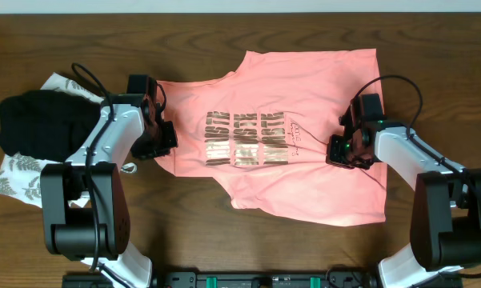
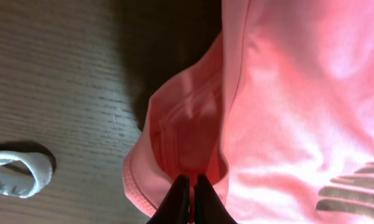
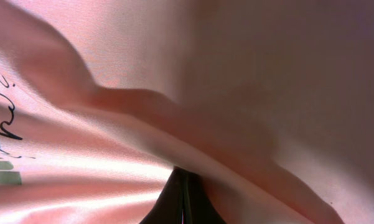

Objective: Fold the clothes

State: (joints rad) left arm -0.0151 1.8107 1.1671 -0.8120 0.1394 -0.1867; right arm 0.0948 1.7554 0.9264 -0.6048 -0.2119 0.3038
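Note:
The clothes (image 1: pixel 304 88), a salmon-pink T-shirt with bronze lettering (image 1: pixel 248 140), lie spread across the middle of the table. My left gripper (image 1: pixel 166 142) is at the shirt's left edge. In the left wrist view its fingers (image 2: pixel 190 180) are shut, pinching pink fabric (image 2: pixel 286 93) beside a hemmed opening. My right gripper (image 1: pixel 336 152) rests on the shirt's right half. In the right wrist view it (image 3: pixel 183 174) is shut under a raised ridge of the pink cloth (image 3: pixel 236 62), with a sliver of fabric between the fingers.
A black folded garment (image 1: pixel 40 120) lies at the far left on a white leaf-print garment (image 1: pixel 20 172). A white fabric loop (image 2: pixel 25 177) lies on the wood near the left gripper. Dark wooden table (image 1: pixel 64 32) surrounds the shirt.

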